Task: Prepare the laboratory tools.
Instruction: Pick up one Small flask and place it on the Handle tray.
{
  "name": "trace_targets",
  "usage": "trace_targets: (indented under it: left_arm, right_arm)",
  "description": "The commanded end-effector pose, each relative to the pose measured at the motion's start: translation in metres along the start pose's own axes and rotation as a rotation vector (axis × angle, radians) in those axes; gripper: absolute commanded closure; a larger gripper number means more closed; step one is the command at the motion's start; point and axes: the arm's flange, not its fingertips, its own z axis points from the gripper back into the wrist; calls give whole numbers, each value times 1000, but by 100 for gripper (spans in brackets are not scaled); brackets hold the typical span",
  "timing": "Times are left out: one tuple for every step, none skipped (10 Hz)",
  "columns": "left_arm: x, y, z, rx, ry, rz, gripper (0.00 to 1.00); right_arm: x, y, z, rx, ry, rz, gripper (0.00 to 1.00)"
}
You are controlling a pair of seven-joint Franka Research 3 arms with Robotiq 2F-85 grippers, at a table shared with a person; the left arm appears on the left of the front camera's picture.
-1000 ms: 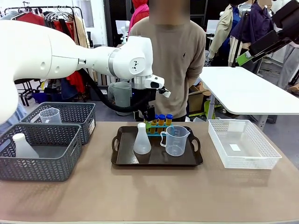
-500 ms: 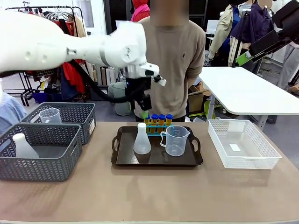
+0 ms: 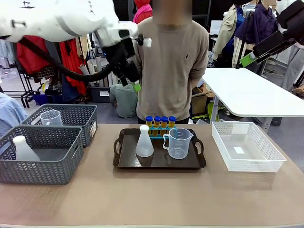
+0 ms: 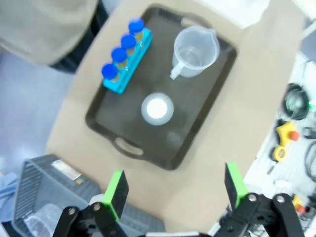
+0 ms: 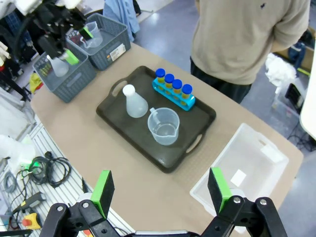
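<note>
On the dark tray point(image 3: 124, 161) stand a frosted white conical flask point(image 3: 144, 142), a clear handled beaker point(image 3: 178, 143) and several amber tubes with blue caps point(image 3: 159, 123) in a blue rack at the tray's far edge. My left gripper point(image 3: 131, 77) hangs high above the table, left of the person, open and empty. Its wrist view looks down between the open fingers point(image 4: 116, 190) at the tubes point(image 4: 123, 48), beaker point(image 4: 193, 51) and flask point(image 4: 157, 109). My right gripper point(image 5: 160, 188) is open high at the far right; its wrist view shows at an angle the tray point(image 5: 116, 109), tubes point(image 5: 173, 86), flask point(image 5: 134, 101) and beaker point(image 5: 163, 126).
Two grey woven baskets point(image 3: 42, 168) stand at the left; the near one holds a white flask point(image 3: 23, 148), the far one a clear beaker point(image 3: 51, 117). A white mesh basket point(image 3: 246, 164) sits right of the tray. A person point(image 3: 173, 61) stands at the far edge.
My left arm has risen from just behind the tube rack and swung up and to the left. Its gripper stayed open. The things on the tray have not moved.
</note>
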Motion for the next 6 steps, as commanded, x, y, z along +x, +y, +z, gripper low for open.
trace_targets:
  left_arm:
    - [-49,-17,17,-41,-129,-48,0]
    - [-57,-21,24,-34,-172,-70,0]
    - [-63,-25,33,-23,-182,-74,0]
    - [-67,-30,43,-11,-214,-80,0]
    - [-66,-28,40,24,-196,-92,0]
    - [-51,-25,49,-14,-171,-54,0]
  right_arm:
    - [0,0,0,16,-11,4,0]
    - [0,0,0,16,-11,4,0]
    - [0,0,0,16,-11,4,0]
    - [0,0,0,16,-11,4,0]
    - [0,0,0,16,-11,4,0]
    - [0,0,0,16,-11,4,0]
